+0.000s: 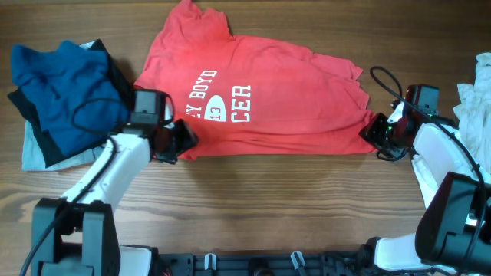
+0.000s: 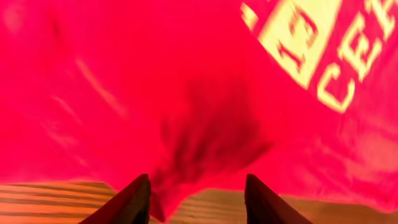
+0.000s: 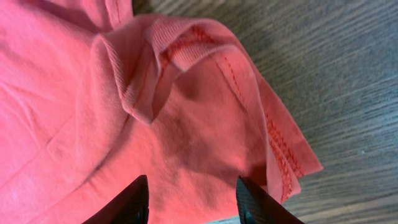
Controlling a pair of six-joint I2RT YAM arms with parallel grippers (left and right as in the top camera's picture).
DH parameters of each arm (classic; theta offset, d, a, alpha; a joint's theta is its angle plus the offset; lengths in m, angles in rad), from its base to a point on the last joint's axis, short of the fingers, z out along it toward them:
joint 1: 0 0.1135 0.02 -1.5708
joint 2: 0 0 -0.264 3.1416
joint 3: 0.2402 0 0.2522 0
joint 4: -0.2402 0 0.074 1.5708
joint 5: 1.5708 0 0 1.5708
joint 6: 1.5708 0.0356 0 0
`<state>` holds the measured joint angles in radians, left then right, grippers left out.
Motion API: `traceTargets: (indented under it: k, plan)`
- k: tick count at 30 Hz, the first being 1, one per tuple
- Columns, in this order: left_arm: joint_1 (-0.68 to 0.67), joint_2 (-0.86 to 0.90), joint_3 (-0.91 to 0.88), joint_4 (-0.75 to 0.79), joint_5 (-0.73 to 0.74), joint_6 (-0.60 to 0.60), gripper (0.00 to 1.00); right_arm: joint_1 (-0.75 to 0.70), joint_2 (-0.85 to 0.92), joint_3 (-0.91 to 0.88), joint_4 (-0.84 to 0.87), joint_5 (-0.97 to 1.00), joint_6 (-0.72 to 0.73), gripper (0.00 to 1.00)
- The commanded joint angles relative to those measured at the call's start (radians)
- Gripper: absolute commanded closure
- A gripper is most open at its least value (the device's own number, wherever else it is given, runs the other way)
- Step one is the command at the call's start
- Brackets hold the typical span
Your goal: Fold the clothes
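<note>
Dark fingers (image 2: 134, 199) of our left gripper (image 2: 196, 180) sit closest to us in the left wrist view. They are wide apart and are not pinching anything. A wrinkly bit of the red T-shirt (image 2: 186, 93) sits between them, right where the cloth ends and the wooden table (image 2: 56, 193) starts. This view is blurry. White letters (image 2: 339, 87) show on the shirt, up and to the right.

Our right gripper (image 3: 189, 183) is wide too, and it holds nothing. Its fingers (image 3: 127, 202) sit at the shirt's edge, with red cloth lying between them. The shirt's folded-over bottom edge with a stitched hem bunches up just past them.

From above, we see the red T-shirt (image 1: 268, 84) spread out on the table (image 1: 268, 207) with its letters facing up. The left gripper (image 1: 180, 138) is at the shirt's near left corner. The right gripper (image 1: 372, 132) is at its near right corner. Just beside the shirt's left side sits a heap of clothes (image 1: 65, 84), with a blue one on top and black and pale ones under it. Well to the right of the shirt, a white garment (image 1: 476, 96) lies at the edge of the view.
</note>
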<state>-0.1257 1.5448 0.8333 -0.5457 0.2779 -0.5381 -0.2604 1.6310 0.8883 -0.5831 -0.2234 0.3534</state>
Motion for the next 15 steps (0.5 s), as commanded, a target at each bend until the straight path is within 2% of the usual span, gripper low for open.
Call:
traceTargets:
  k: [1, 11, 15]
  plan:
    - [-0.066, 0.01, 0.002, 0.006, -0.07, 0.037, 0.48, 0.002, 0.013, 0.002, 0.003, 0.02, -0.013, 0.54]
    - [-0.134, 0.05, 0.002, 0.067, -0.113, 0.038, 0.44, 0.002, 0.013, 0.002, -0.003, 0.021, -0.014, 0.55]
    - [-0.153, 0.123, 0.002, 0.092, -0.112, 0.065, 0.47, 0.002, 0.013, 0.002, -0.003, 0.02, -0.013, 0.55]
